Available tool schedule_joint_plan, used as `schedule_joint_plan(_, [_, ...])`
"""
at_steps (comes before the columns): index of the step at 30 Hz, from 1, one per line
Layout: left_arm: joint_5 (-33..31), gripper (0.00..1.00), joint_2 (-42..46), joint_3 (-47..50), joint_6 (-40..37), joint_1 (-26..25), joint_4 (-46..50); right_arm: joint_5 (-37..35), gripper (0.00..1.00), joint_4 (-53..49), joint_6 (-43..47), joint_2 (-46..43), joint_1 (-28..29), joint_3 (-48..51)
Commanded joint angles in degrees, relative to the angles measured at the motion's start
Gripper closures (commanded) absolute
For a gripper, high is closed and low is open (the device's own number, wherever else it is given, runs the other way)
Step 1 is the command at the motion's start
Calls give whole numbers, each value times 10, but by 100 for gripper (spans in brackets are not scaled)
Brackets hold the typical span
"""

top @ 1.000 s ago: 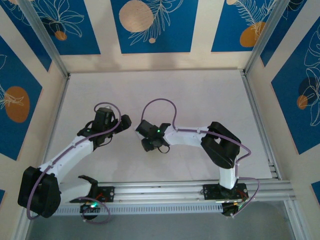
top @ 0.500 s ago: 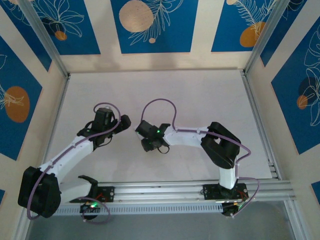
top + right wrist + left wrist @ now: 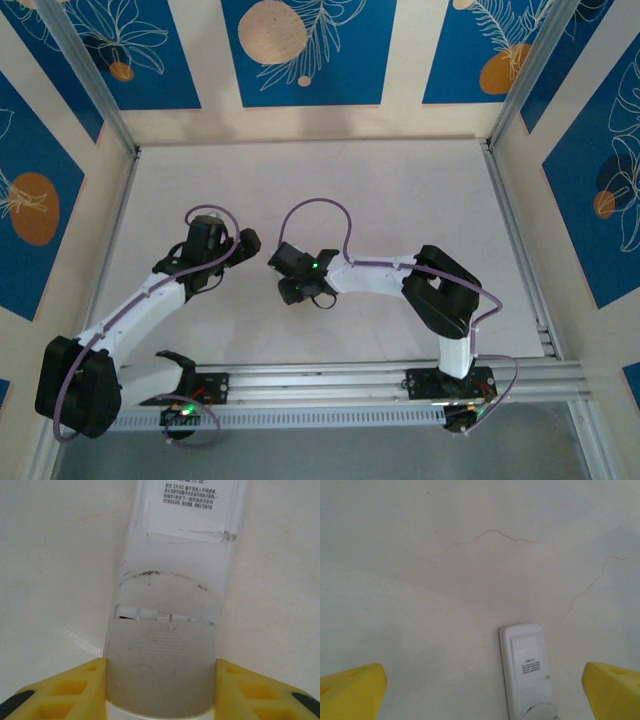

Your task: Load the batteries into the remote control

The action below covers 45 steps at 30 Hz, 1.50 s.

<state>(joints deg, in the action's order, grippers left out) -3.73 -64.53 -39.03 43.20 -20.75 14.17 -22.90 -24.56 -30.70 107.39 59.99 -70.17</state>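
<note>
The right hand (image 3: 160, 695) is clamping the remote control (image 3: 170, 580) across its width, its yellow fingers (image 3: 75, 685) pressing against both long edges at the 6 o'clock end of the wrist view, right beside the battery cover (image 3: 160, 665). The handset is lying back-up on the white desk (image 3: 445, 555), with its printed label (image 3: 187, 505) sitting toward 12 o'clock. A narrow gap is showing along the cover's 12 o'clock edge, so the cover is probably sitting partly slid rather than latched. I cannot tell whether any batteries are lying inside. The left hand (image 3: 481, 680) is hanging well above the desk with its fingers spread wide and holding nothing, and the handset's far end is lying between them, toward 5 o'clock in its view. From above, the right hand is sitting at about 4 o'clock from the left one, close to it. The remote is looking like light, stiff, smooth plastic, so it is likely to skate on the desk if pushed. Taking it by the long edges is holding it best, while squeezing over the thin cover is risking jamming its slide. The ribbed thumb patch on the cover is offering the surest place to push it. The batteries, being small, round and slick, are likely to roll and are best pinched across the middle.
</note>
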Motion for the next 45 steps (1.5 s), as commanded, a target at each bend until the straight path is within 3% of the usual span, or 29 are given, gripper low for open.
schedule_joint_plan(1, [-7,0,8,4,7,11,2,10,54,-4,-22,10,-3,-20])
schedule_joint_plan(11, [-3,0,6,10,9,11,-1,28,53,-16,-73,22,-8,-33])
schedule_joint_plan(18, [-3,0,9,11,6,12,3,1,53,-62,-99,56,-6,-59])
schedule_joint_plan(31, [-1,0,5,12,3,13,-1,-23,44,-74,-108,63,-3,-94])
schedule_joint_plan(36, [-2,0,8,14,-3,14,6,-15,37,-70,-110,31,-2,-87])
schedule_joint_plan(38, [-4,0,12,15,-7,14,10,-7,24,-60,-112,11,-3,-76])
schedule_joint_plan(43, [8,1,24,15,-29,14,19,5,22,-49,-119,-49,-13,-51])
schedule_joint_plan(45, [27,7,22,0,-44,8,43,-6,22,-50,-127,-88,-22,-30])
